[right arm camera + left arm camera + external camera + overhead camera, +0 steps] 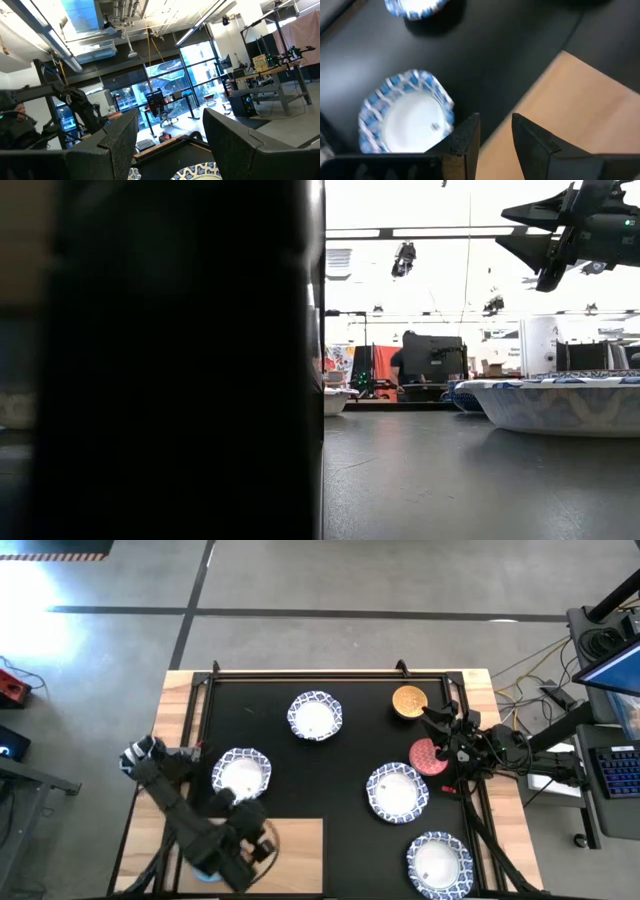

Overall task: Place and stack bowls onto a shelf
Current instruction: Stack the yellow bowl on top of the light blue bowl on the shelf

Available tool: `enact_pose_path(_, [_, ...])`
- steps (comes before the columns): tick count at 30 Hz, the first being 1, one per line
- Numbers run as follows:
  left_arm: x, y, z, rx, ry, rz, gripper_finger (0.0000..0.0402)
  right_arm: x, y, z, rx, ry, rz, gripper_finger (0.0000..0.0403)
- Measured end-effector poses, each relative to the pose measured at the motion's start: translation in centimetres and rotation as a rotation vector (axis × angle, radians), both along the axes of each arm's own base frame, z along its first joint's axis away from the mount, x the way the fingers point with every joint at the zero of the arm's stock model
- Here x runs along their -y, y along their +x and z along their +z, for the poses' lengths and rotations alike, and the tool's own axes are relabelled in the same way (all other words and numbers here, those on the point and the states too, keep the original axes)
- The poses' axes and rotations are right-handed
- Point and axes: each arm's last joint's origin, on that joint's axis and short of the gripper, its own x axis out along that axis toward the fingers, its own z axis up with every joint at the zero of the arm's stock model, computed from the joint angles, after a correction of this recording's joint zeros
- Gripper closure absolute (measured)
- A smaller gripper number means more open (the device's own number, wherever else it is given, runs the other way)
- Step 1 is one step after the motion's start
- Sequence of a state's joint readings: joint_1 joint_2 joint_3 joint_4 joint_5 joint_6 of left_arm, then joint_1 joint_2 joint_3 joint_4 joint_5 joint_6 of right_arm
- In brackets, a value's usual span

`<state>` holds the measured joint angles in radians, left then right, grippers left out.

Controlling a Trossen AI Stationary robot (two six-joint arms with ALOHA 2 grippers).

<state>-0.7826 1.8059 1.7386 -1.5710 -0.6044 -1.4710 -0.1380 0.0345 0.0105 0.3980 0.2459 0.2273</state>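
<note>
Four white bowls with blue patterned rims sit on their bases on the black mat (340,765): one far centre (315,715), one left (241,775), one right (397,790), one near right (438,862). The golden-yellow bowl (409,701) and the red-pink bowl (428,756) stand at the mat's right. A sliver of light blue (205,878) shows under the left arm; the grey-purple bowl is hidden. My left gripper (496,131) is open above the light-wood shelf's (300,855) far-left corner, beside the left white bowl (407,112). My right gripper (437,723) is open and raised between the yellow and red-pink bowls.
The left arm (180,360) blocks the left half of the low view. A black frame rail (330,673) runs along the mat's far edge. Cables and a desk (600,740) stand off the table's right side. A person sits far off in the room (400,365).
</note>
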Motion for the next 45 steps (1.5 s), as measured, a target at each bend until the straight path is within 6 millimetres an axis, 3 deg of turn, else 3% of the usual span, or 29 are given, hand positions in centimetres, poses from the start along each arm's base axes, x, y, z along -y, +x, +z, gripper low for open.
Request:
enact_pose_path(11, [-6.9,4.0,2.1,-0.117,0.145,-0.245,0.0306,0.0,0.0,0.0,0.000,0.000,0.000,0.0190])
enact_pose_path(18, [-10.9,4.9,1.4,-0.108,0.167,-0.252,0.0312,0.0,0.0,0.0,0.000,0.000,0.000,0.0190])
enact_pose_path(26, [-13.8,6.0,-0.7,0.205,0.114,-0.389,0.0325,0.0,0.0,0.0,-0.001,-0.005,-0.006,0.0190])
enact_pose_path(33, [-16.0,5.8,-2.6,0.503,0.204,-0.404,0.0326,0.1,-0.1,0.0,0.000,0.006,-0.044,0.0190])
enact_pose_path(45, [-16.7,5.2,-6.2,0.790,0.311,-0.413,0.0326,0.2,-0.1,0.0,-0.009,-0.007,-0.079,0.0190])
